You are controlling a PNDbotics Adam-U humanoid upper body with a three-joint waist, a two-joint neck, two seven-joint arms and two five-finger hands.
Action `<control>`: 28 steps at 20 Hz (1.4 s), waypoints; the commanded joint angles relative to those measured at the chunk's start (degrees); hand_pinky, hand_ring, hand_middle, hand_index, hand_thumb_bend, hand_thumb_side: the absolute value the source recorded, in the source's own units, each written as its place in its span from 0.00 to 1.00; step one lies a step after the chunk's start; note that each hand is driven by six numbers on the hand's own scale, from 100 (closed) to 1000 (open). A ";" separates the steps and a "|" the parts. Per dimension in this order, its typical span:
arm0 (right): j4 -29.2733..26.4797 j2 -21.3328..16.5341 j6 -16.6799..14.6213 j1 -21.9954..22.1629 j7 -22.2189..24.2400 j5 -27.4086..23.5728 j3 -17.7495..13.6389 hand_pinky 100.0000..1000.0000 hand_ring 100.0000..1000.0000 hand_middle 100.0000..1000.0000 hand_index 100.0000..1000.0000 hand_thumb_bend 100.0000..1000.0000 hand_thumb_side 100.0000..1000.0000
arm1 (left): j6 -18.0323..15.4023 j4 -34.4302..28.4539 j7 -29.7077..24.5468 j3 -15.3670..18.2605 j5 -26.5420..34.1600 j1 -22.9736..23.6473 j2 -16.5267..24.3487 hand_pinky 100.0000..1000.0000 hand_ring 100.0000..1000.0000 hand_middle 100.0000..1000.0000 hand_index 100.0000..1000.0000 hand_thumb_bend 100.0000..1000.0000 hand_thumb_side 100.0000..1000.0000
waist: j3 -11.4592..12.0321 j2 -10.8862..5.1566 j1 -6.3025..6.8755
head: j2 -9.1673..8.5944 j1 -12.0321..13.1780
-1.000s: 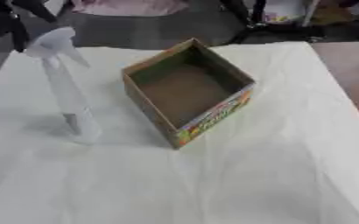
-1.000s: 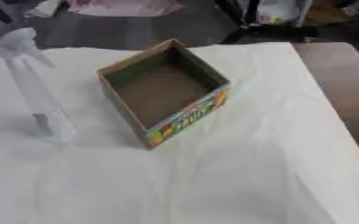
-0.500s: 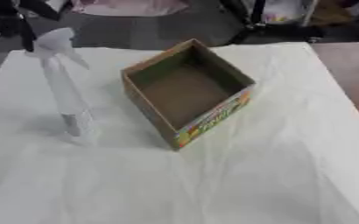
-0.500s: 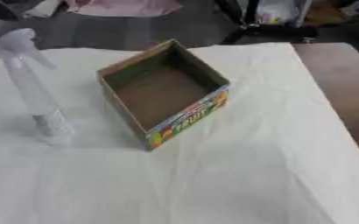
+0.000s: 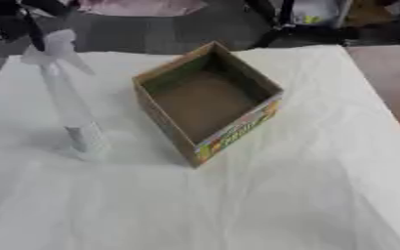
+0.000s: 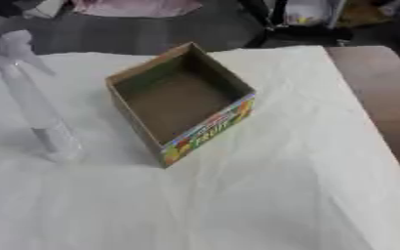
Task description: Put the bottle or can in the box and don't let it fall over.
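A tall clear spray bottle (image 5: 70,105) stands upright on the white cloth at the left, its pale trigger head (image 5: 54,46) on top. To its right, a short gap away, sits an open cardboard box (image 5: 205,100) with a colourful printed side, turned cornerwise and with nothing inside. A black form that seems to be my left hand (image 5: 17,20) shows in the upper left corner, right by the bottle's head; whether it touches the bottle is unclear. My right hand is in no view.
White cloth (image 5: 263,200) covers the table, with brown tabletop (image 6: 383,93) bare along the right edge. Beyond the far edge lie a dark floor, chair legs and a pink bundle (image 5: 139,6).
The black form at the upper left has come closer to the bottle's head. Bottle and box stand where they were.
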 commanded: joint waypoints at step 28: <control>-1.01 0.60 1.36 -0.90 1.35 0.73 0.00 1.00 1.00 1.00 0.93 0.00 0.38 | 1.62 -0.41 2.39 3.20 -1.66 -1.57 0.81 0.92 0.76 1.00 1.00 0.11 0.67 | -0.40 0.39 -0.10 | -0.52 -0.93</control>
